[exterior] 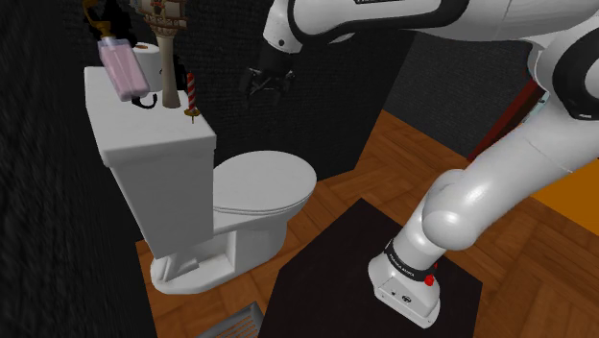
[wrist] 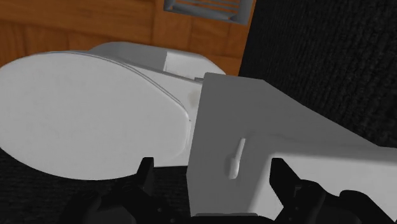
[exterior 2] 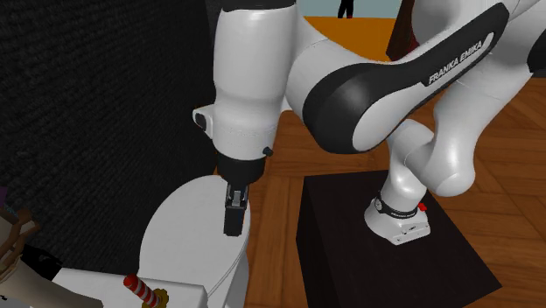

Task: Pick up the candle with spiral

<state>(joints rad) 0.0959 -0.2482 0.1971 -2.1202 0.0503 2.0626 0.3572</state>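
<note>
Clearly, the candle (exterior: 190, 88) lies to the shoulder view's left of the gripper (exterior: 264, 88), at what seems about the same height, with free air between them. It is a thin stick with red and white spiral stripes. It stands upright in a small holder on the lid of the toilet tank (exterior: 154, 163), close to the edge that faces the bowl. Its long axis is vertical, so I judge that a grasp with one finger on each side of the stick fits best.

The gripper hangs over the closed toilet seat (exterior: 264, 182). Its two black fingers (wrist: 145, 175) stand apart and hold nothing. In the wrist view the tank's wall with the flush lever (wrist: 236, 156) lies ahead between them.

Just behind the candle stand a tall ornate post (exterior: 170, 48), a paper roll (exterior: 149, 60) and a pink bottle (exterior: 119, 65). The post is the nearest, and it could be knocked if the approach goes too deep.
</note>
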